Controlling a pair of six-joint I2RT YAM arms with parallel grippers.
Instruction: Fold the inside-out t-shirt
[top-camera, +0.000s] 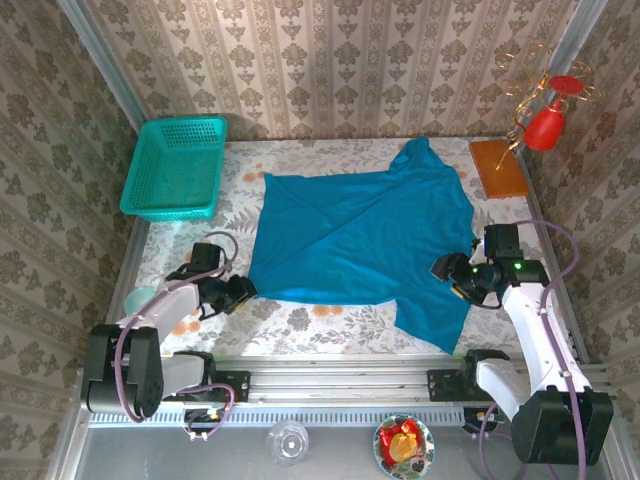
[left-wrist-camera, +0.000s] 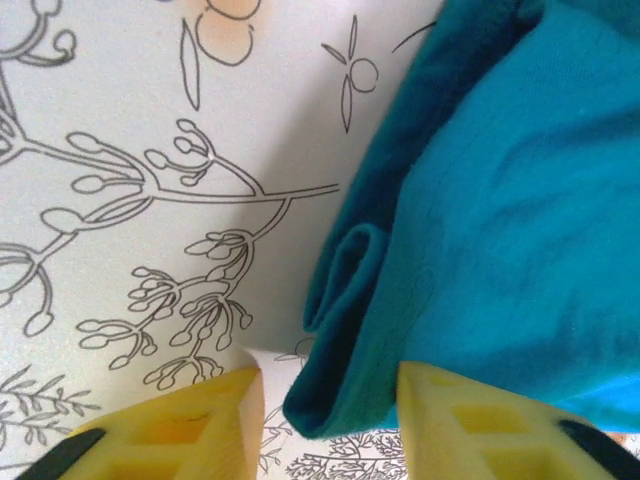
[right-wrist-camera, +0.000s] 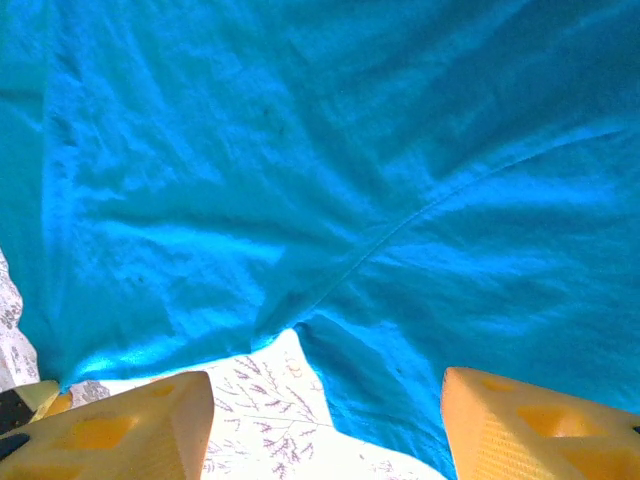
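Hem corner grab, left side: jaws not closed on cloth yet.

The plain teal-blue cotton t-shirt (top-camera: 360, 235) lies spread flat mid floral-patterned table (top-camera: 300, 322). The left arm's yellow-fingered tool (left-wrist-camera: 325, 382) is open and straddles the rolled near-left hem corner, with a gap on one side. I'd push in deeper so both layers sit between the pads, otherwise I think only the roll gets pinched. The right arm's yellow-fingered tool (right-wrist-camera: 325, 385) is open and empty at the shirt's right edge, by the sleeve notch. I'd seat it on fabric before any lift.
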